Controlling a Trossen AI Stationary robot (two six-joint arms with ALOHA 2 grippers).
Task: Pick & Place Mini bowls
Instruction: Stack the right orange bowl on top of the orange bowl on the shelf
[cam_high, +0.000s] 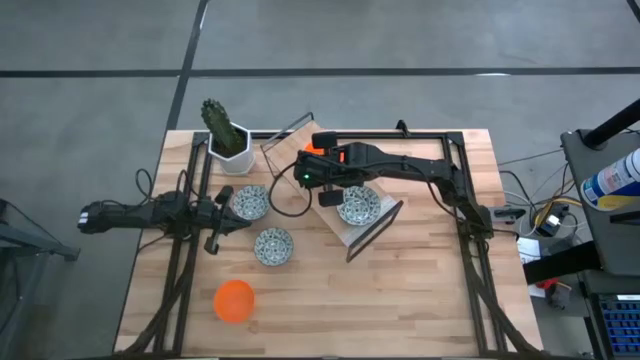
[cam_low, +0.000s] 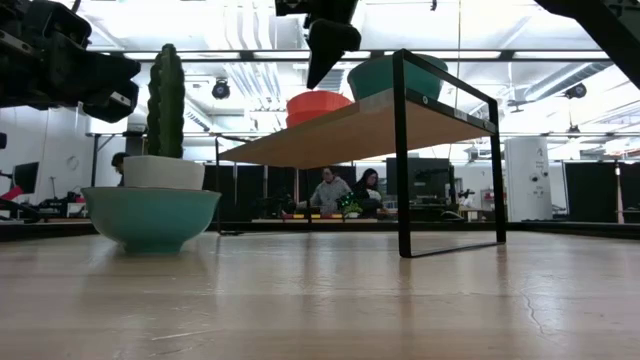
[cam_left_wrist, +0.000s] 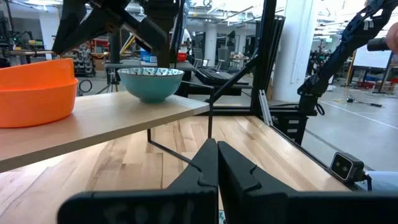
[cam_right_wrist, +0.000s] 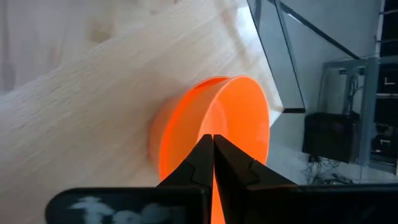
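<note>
Shut right jaws (cam_right_wrist: 212, 152) seemingly just above shelf's orange bowls (cam_right_wrist: 214, 124)

Worktop (cam_high: 400, 300): pale wood planks, rectangular. Directly on it:
- cactus pot (cam_high: 229, 145), white, at 11 o'clock;
- two patterned bowls, one (cam_high: 249, 203) at 9 o'clock, another (cam_high: 273, 246) just beside it toward 7 o'clock;
- orange bowl (cam_high: 235, 301) at 7 o'clock, well apart;
- raised shelf (cam_high: 352, 232), black-framed wooden board, near centre, carrying a patterned bowl (cam_high: 358, 206) and two nested orange bowls (cam_right_wrist: 214, 130).
</note>
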